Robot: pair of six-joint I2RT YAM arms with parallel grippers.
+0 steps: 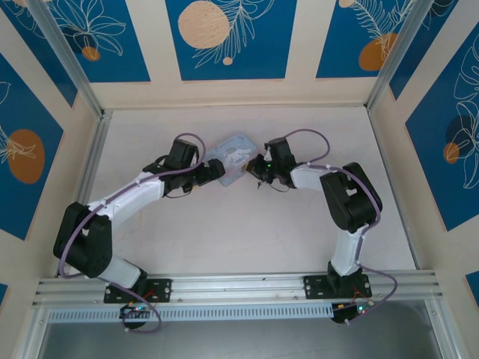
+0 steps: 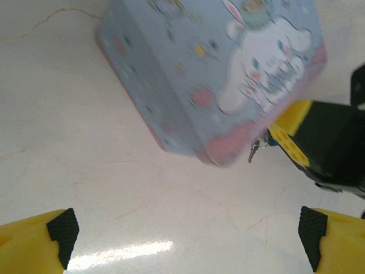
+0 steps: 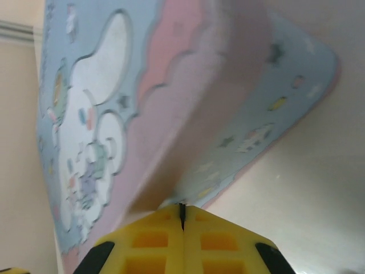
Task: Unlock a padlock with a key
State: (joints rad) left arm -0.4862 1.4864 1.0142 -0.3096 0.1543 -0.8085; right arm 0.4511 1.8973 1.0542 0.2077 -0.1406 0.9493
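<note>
The pale blue cartoon tin (image 1: pixel 233 152) sits at mid-table between both grippers. At its pink lower corner in the left wrist view, a tiny silvery key (image 2: pixel 252 152) lies on the table beside a small bluish bit of the padlock (image 2: pixel 273 142). That bit lies right at the tip of my right gripper (image 2: pixel 280 138). My right gripper (image 3: pixel 182 209) is shut, fingertips pressed together against the tin's (image 3: pixel 188 85) edge, and most of the padlock is hidden there. My left gripper (image 2: pixel 185 234) is wide open over bare table, short of the tin (image 2: pixel 211 68), holding nothing.
The pale tabletop (image 1: pixel 239 232) is boxed in by walls with blue panels and metal rails at the left (image 1: pixel 93 149) and near edges. The two grippers (image 1: pixel 217 173) (image 1: pixel 258 178) face each other closely across the tin.
</note>
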